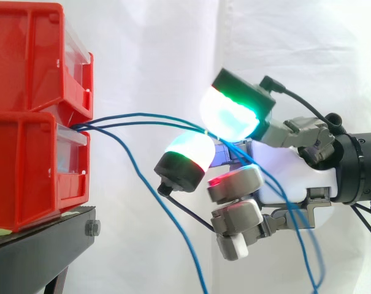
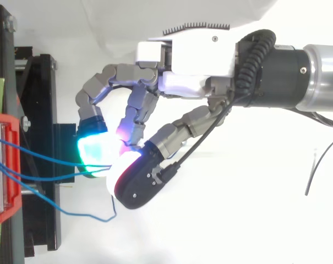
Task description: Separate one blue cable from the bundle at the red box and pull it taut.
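Observation:
Thin blue cables come out between the two stacked red bins, upper (image 1: 27, 58) and lower (image 1: 26, 174), also seen as a red bin (image 2: 2, 212) from above. Two blue cables (image 1: 142, 117) (image 2: 41, 155) run almost level to my hand (image 1: 286, 177) (image 2: 188, 60), which reaches in from the right. Its curled fingers pinch these cables between two glowing green-cyan fingertips (image 1: 231, 113) (image 2: 92, 151). Past the fingertips the cables hang down. A third blue cable (image 1: 180, 236) (image 2: 89, 215) droops slack below, outside the pinch.
The bins stand on a black stand (image 1: 44, 245) (image 2: 39, 110) at the left. A white curtain forms the backdrop, with open space between the bins and the hand.

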